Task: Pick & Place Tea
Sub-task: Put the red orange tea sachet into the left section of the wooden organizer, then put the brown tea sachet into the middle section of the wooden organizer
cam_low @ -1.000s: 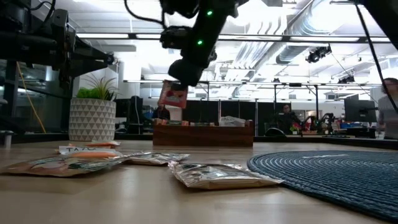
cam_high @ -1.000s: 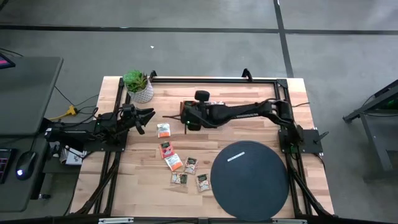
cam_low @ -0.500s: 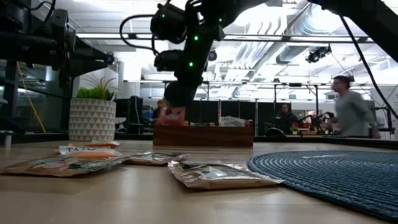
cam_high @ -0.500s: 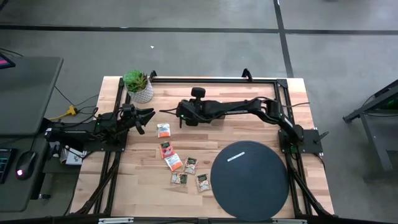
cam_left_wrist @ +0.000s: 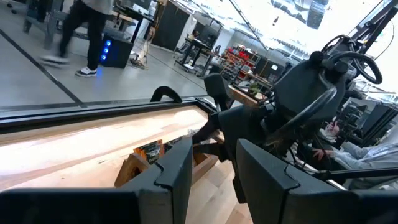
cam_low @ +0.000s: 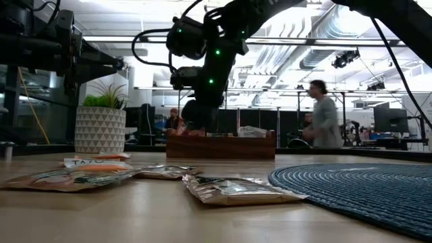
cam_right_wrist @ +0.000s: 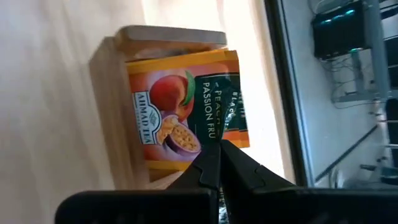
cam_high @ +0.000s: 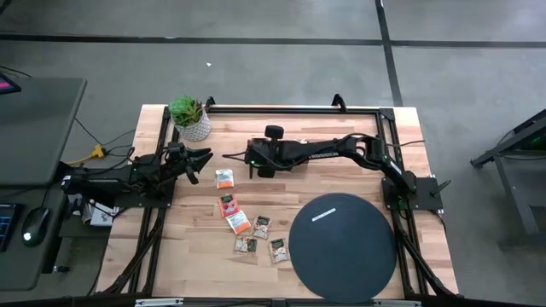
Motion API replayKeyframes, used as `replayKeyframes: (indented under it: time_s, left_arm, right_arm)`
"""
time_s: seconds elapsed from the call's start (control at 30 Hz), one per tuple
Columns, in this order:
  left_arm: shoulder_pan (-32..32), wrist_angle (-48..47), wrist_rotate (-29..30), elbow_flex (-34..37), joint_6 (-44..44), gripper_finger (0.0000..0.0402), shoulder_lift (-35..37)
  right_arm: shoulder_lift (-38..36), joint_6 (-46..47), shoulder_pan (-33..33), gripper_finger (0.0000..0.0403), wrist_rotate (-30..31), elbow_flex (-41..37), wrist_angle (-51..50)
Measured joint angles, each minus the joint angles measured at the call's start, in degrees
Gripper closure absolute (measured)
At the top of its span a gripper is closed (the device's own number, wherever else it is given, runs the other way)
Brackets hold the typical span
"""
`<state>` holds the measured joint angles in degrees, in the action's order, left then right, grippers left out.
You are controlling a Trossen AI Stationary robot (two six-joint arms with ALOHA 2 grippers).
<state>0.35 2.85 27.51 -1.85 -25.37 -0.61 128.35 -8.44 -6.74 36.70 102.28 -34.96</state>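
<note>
My right gripper (cam_high: pixel 253 161) (cam_right_wrist: pixel 219 147) reaches across the table and is shut on an orange tea sachet (cam_right_wrist: pixel 180 109), low over an end compartment of the brown wooden tray (cam_right_wrist: pixel 118 62) (cam_low: pixel 223 146). In the low view the tray wall hides most of that sachet. Several more sachets lie flat on the table: an orange one (cam_high: pixel 223 177) alone and a loose group (cam_high: pixel 252 228) nearer the front. My left gripper (cam_high: pixel 201 162) (cam_left_wrist: pixel 214 180) hovers open at the table's left, pointing at the tray and touching nothing. My right gripper pinches the orange sachet by the middle of one edge (cam_right_wrist: pixel 214 134) between its two fingers, only at their free ends. The fingers come from above, pointing down. The sachet hangs below them, flat and upright, down into the tray compartment; whether it touches the bottom I cannot tell.
A large black woven disc (cam_high: pixel 341 245) lies at the front right. A potted plant (cam_high: pixel 189 118) stands at the far left corner. A black metal frame (cam_high: pixel 299 108) runs along the far edge. People move in the room beyond the table.
My right gripper has come down with the orange sachet, from well above the tray to its rim, shifting slightly toward the far edge. The sachet now hangs inside the compartment, mostly behind the tray wall in the low view. The gripper has stayed shut.
</note>
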Motion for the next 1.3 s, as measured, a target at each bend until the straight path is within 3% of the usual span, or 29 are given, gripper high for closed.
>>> replayKeyframes:
  time_s: [0.33, 0.5, 0.93, 1.2, 1.3]
  left_arm:
    - [0.0, 0.0, 0.0, 0.0, 0.0, 0.0278, 0.0]
    - [0.0, 0.0, 0.1, 0.0, 0.0, 0.0278, 0.0]
    - [0.0, 0.0, 0.1, 0.0, 0.0, 0.0278, 0.0]
    - [0.0, 0.0, 0.1, 0.0, 0.0, 0.0278, 0.0]
    - [0.0, 0.0, 0.1, 0.0, 0.0, 0.0278, 0.0]
  right_arm:
    - [0.0, 0.7, 0.0, 0.0369, -3.1, 0.0, 1.0]
    - [0.0, 1.1, 0.0, 0.0325, -3.5, 0.0, 1.0]
    - [-0.3, 3.2, 0.7, 0.0224, -12.6, 3.4, -2.0]
    - [-0.3, 2.3, 3.4, 0.0219, -24.3, 9.5, -12.4]
    - [-0.3, 3.8, 5.0, 0.0219, -33.6, 10.6, -16.0]
